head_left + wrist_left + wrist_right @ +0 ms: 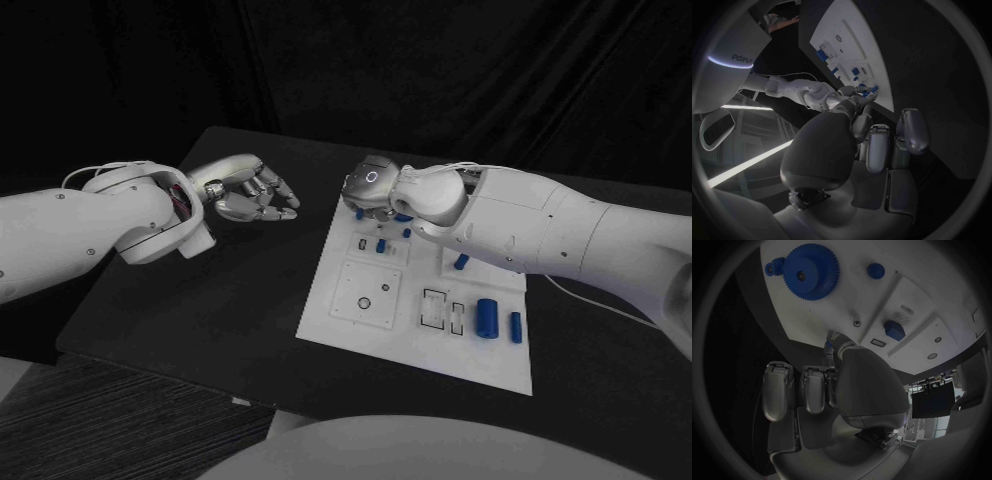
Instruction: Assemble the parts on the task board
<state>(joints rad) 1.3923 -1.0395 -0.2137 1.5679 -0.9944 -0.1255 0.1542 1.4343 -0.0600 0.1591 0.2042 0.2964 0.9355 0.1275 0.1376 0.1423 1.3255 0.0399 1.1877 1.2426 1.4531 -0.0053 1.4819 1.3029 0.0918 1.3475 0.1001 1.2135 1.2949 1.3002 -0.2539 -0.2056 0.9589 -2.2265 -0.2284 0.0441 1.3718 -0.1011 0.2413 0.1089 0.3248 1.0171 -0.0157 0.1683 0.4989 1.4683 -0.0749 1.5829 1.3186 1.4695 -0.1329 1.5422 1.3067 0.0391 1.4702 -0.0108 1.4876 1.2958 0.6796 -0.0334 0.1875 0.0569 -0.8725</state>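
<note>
Flat white board (418, 345) on matte black desk (216, 300), blue toothed gear (812, 271), left hand (254, 190) fingers curled, holding nothing, right hand (372, 188) over board's far end, grasp unclear.

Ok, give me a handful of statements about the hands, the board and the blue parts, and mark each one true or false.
1. The left hand is over the black table, off the board. True.
2. The left hand holds a blue part. False: it holds nothing, and its fingers are apart.
3. The right hand is at the board's far end. True.
4. A large blue gear sits on the board near the right hand. True.
5. The board is bare of parts at its near end. False: blue cylinders lie there.
6. The two hands touch each other. False: a stretch of black table shows between them.
</note>
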